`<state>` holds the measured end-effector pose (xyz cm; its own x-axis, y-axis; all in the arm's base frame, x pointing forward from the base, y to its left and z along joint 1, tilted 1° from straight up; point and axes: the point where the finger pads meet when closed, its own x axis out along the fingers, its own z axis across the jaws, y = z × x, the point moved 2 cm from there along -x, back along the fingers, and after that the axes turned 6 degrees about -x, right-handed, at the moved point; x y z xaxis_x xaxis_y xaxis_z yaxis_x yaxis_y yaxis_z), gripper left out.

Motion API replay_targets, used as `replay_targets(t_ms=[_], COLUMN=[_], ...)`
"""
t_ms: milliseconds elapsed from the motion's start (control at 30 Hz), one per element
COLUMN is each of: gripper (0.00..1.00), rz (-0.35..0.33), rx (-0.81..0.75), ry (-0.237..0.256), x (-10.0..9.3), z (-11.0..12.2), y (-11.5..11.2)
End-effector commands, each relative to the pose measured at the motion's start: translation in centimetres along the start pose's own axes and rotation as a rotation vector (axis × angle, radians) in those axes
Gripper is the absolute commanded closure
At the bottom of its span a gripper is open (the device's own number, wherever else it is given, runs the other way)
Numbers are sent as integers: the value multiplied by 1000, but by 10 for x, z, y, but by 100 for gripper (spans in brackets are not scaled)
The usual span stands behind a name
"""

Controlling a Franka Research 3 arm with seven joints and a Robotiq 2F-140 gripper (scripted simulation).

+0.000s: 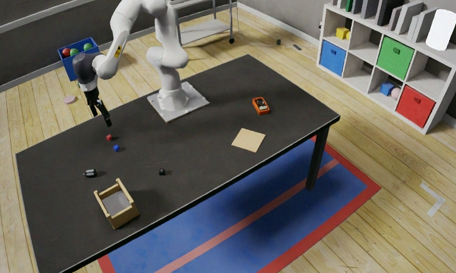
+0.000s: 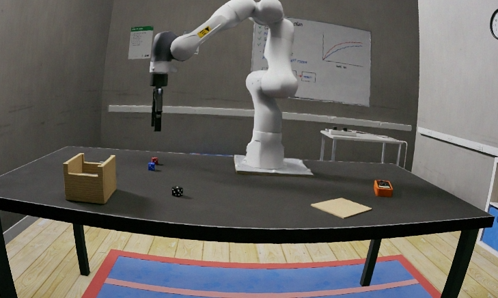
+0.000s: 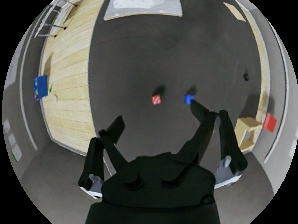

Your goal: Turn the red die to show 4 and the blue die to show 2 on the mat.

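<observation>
A: See the black two-finger gripper (image 1: 101,120) (image 2: 155,128) (image 3: 156,114)?

B: Yep. Spread wide, nothing pinched, hanging above the dark flat surface (image 1: 206,135) (image 2: 225,199) (image 3: 130,60), pointing down near the red die.

A: Check the dice pos.

B: See small red cube die w/ white pips (image 1: 109,137) (image 2: 154,160) (image 3: 156,99) just beside small blue cube die (image 1: 116,148) (image 2: 151,166) (image 3: 189,99), apart. Also see black cube die w/ white pips (image 1: 162,171) (image 2: 177,191) (image 3: 246,77), farther off, toward the front edge.

A: Any on the thin square beige mat (image 1: 248,139) (image 2: 341,207) (image 3: 234,12)?

B: Nope. All off it, well apart. Can't tell top nos. on red or blue, too small.

A: Rest of the stuff?

B: Note open-topped wooden box (image 1: 129,215) (image 2: 84,186) (image 3: 239,134) near the front edge, plus orange handheld device w/ dark face (image 1: 260,105) (image 2: 382,190) near the mat. Can't ID small black-and-grey object (image 1: 91,173) behind the box.
</observation>
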<state>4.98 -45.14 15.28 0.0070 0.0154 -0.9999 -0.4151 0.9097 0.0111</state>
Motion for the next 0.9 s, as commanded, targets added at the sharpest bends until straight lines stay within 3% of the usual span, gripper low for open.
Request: replay_targets(t_ms=[0, 867], gripper=[0, 0], rz=[-2, -2], rx=[-40, -29], ry=[-1, -1], x=[0, 0], z=[0, 0], y=[0, 0])
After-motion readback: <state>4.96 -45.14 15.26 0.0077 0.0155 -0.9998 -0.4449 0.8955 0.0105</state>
